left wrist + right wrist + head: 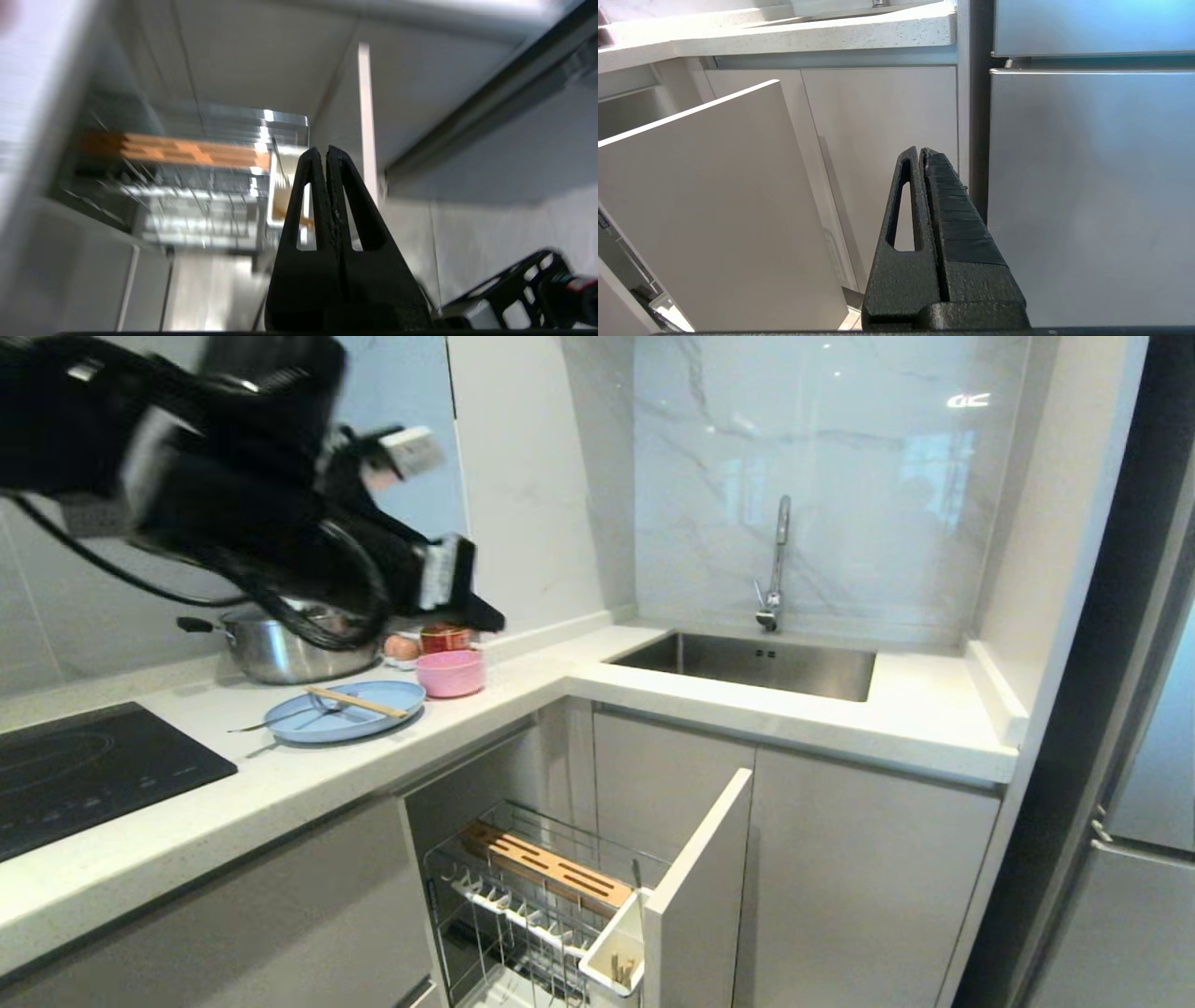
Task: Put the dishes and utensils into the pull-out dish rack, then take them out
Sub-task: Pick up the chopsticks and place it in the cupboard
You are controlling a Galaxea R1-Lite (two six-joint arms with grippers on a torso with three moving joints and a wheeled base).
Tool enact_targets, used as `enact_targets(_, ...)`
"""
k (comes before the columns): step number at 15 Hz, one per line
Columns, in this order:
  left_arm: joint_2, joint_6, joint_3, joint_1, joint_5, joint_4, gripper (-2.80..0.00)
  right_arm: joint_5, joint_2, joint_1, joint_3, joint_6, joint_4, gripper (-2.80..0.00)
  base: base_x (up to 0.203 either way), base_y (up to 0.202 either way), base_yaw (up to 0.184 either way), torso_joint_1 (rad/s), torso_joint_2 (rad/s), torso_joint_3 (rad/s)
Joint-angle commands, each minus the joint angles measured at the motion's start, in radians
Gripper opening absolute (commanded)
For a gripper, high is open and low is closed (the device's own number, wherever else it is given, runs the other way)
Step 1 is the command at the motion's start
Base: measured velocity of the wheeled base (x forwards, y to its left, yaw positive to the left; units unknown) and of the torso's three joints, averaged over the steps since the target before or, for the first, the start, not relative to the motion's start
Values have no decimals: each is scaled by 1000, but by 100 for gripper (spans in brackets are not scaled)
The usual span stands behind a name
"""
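- Rack (541, 887) is pulled out of the lower cabinet with its door front (695, 887) standing forward. Wire prongs bare, wooden slotted strip (546, 865) bare. No plate or bowl in it.
- White cutlery cup (616, 959) at the rack's front corner: something thin and pale shows inside, but I cannot tell what it is.
- Blue plate (345, 712) sits flat on the counter (280, 784), between the cooktop (84, 775) and the sink (756, 663).
- Chopsticks (355, 701) lie across the plate; the silver utensil (280, 717) rests on it too, its handle running off the rim toward the cooktop.
- Pink bowl (451, 673) stands upright on the counter just beside the plate, to the right of the steel pot (289, 649).
- My read: loading has not begun. All four items are on the counter; the whole load, then the whole unload, is left.
- Left gripper (490, 616) is up above the counter, over the bowl and pot area, tip aimed toward the sink side. Jaws pressed together, nothing between them. Wrist view is smeared, rack below it.
- Right gripper (922, 154) parked low beside the open cabinet door, facing the cabinet fronts; jaws closed, empty.
- Next call, as I judge it: open the left jaws and take the bowl or the plate.
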Motion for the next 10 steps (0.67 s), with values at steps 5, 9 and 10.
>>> enact_targets(5, -664, 186, 175, 193, -22, 1, -280, 0, -4, 0, 0, 0, 0, -280, 0, 0, 0, 0, 0, 0)
enact_targets(9, -997, 343, 326, 335, -38, 1, -280, 0, -4, 0, 0, 0, 0, -280, 0, 0, 0, 0, 0, 0)
enact_targets(10, -1075, 376, 378, 357, -39, 0, -280, 0, -4, 0, 0, 0, 0, -280, 0, 0, 0, 0, 0, 0)
